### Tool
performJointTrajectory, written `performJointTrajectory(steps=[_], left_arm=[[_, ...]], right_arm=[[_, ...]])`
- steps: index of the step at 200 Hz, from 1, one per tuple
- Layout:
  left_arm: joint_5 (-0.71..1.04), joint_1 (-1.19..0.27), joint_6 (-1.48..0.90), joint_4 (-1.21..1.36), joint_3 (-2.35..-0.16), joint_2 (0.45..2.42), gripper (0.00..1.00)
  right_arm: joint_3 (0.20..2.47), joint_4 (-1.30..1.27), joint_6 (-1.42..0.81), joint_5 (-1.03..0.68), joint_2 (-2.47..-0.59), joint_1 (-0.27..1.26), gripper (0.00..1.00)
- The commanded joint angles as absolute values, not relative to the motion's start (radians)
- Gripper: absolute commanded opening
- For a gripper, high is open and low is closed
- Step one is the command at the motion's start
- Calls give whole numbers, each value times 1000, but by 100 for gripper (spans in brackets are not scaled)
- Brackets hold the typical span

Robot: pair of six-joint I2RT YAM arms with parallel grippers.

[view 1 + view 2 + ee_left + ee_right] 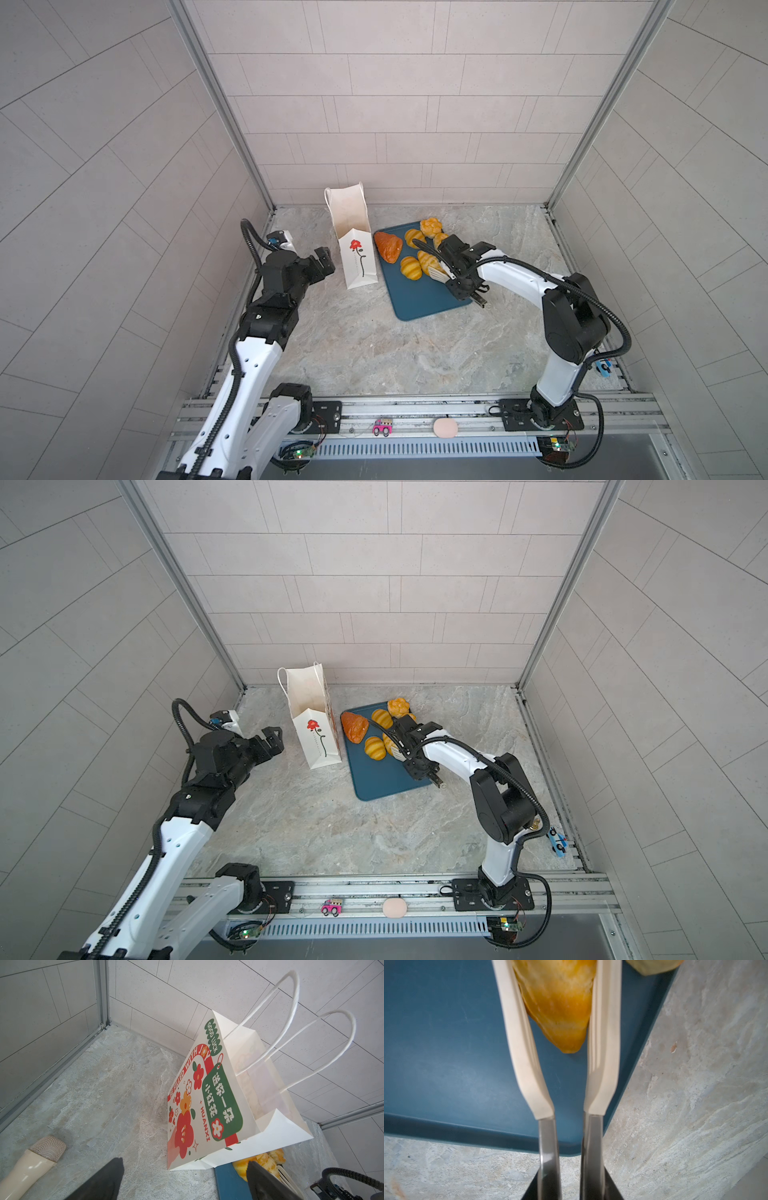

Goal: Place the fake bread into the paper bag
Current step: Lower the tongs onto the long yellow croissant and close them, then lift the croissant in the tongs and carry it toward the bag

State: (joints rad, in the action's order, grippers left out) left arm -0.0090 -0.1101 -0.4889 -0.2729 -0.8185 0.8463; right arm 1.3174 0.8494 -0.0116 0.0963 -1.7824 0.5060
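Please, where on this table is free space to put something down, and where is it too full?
Free: the wide marble table in front of the paper bag and tray; also the tray's near half. Crowded: the tray's far half, where fake bread and the tongs crowd beside the bag.

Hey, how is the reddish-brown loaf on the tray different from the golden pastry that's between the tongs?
The reddish-brown loaf is dark and triangular; the golden pastry is golden-yellow and ridged. The loaf lies free at the edge of the blue tray nearest the paper bag; the pastry sits between the blades of the white tongs. Both are glossy, and neither is in the bag.
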Motion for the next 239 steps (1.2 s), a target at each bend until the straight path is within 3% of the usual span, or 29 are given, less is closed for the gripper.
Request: performJointTrajectory(steps=[1,79,200,239], left_arm=[[-19,-114,-485,-245,-814,843,100],[-11,-114,-491,-233,-815,841,100],[-1,-114,-491,-215,-807,840,100],[0,-114,-491,-216,-808,838,100]], right_arm=[[1311,882,-17,103,-1709,512,25],[1286,848,-49,39,-1607,481,16],[1403,843,-99,-68,-1478,507,15],[1459,774,-126,-195,-1442,522,15]])
